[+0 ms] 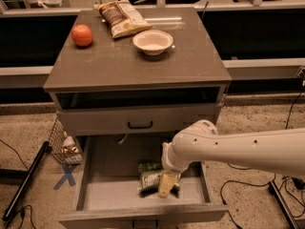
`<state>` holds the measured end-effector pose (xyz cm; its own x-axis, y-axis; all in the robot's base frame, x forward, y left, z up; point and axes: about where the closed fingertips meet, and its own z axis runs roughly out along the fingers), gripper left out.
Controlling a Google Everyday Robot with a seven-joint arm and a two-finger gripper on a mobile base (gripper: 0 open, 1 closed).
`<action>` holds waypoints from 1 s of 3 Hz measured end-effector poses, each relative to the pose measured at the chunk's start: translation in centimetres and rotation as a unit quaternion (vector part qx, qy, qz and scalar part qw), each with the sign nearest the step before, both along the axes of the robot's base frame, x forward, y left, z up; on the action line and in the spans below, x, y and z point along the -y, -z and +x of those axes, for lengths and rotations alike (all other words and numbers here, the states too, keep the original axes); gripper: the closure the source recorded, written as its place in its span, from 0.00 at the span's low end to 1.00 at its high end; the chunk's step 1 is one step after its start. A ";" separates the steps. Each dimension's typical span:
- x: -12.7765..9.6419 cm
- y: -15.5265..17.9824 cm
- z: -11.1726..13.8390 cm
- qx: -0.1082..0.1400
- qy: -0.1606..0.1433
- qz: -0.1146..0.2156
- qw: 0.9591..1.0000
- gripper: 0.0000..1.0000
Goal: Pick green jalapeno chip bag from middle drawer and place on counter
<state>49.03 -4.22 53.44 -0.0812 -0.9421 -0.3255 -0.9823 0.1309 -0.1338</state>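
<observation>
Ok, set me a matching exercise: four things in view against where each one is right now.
1. green jalapeno chip bag
2. white bowl
3. orange fruit
4. gripper

A. counter, near its left rear corner
B. lying on the open drawer floor
C. counter, right of the brown chip bag
D. down inside the drawer, at the green bag's right edge

Pairs: 1-B, 2-C, 3-A, 4-D.
</observation>
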 end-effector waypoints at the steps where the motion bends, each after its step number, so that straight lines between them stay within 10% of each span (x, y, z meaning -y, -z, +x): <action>1: -0.5 4.4 1.2 -0.014 0.009 0.025 1.000 0.00; 3: -1.1 12.1 1.8 -0.050 0.038 0.071 0.996 0.12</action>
